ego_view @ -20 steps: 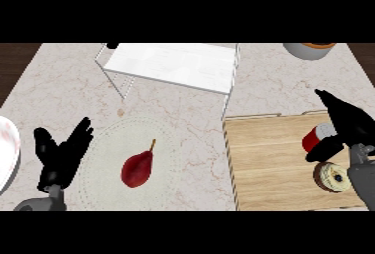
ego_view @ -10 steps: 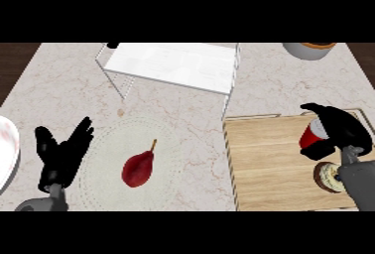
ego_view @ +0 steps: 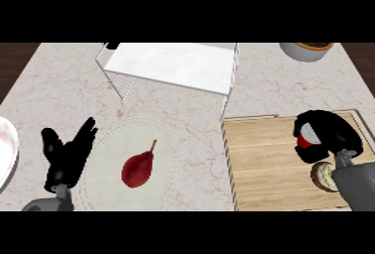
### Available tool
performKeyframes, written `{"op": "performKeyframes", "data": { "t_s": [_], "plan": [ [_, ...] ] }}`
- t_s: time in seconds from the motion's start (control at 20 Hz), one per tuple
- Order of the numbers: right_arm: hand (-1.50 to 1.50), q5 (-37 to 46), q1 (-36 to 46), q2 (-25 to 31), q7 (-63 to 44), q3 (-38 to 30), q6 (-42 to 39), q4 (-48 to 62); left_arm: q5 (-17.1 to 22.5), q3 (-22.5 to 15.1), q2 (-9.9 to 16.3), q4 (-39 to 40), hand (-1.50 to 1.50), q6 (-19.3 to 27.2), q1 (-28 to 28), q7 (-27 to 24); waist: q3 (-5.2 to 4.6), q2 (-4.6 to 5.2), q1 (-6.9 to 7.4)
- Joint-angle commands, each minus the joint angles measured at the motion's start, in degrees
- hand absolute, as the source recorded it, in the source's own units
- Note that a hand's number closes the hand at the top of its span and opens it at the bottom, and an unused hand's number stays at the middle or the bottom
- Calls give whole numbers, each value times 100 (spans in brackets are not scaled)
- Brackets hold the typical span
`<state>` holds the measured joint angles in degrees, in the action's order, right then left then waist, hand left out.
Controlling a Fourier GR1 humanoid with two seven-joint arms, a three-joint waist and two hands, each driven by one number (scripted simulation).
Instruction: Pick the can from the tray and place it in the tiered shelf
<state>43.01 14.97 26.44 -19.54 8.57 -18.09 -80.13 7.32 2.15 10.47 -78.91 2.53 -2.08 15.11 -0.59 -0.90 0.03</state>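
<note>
Counter (ego_view: 183, 124) is marble-look, wide, mostly bare in the middle. Tiered shelf (ego_view: 176, 64) sits at the far centre: white top panel on thin wire legs, the near-right leg standing just beside the tray's far-left corner. Wooden tray (ego_view: 271, 168) is at the right with a low raised rim. Pale placemat (ego_view: 176, 168) lies left of it, a red pear (ego_view: 138, 168) on top. Plate (ego_view: 6, 149) edge at far left, pot (ego_view: 307, 49) at far right.

Right hand (ego_view: 333, 136) has its fingers curled over the can (ego_view: 306, 141), which stands on the tray's right side, mostly hidden, only red and white showing. A round item (ego_view: 326, 176) lies just beside it. Left hand (ego_view: 70, 156) rests open, fingers up, at lower left.

Judgement: can is rigid, light, smooth-sided, likely slippery; wrap the side wall mid-height, not the top rim. Lift over the tray rim, then go far-left; the wire leg is the snag point.
</note>
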Motion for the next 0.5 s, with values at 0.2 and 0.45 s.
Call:
{"op": "performKeyframes", "data": {
  "t_s": [0.2, 0.45],
  "plan": [
    [150, 96, 506, -2571, -2095, 1474, 715, -107, -21, -186, -99, 187, 0, -167, -127, 29, 52, 170, 424],
    [150, -240, 1583, -2621, -3167, 2203, 1912, -63, -73, -353, -72, 237, 0, -352, -293, 67, 53, 175, 752]
  ]
}}
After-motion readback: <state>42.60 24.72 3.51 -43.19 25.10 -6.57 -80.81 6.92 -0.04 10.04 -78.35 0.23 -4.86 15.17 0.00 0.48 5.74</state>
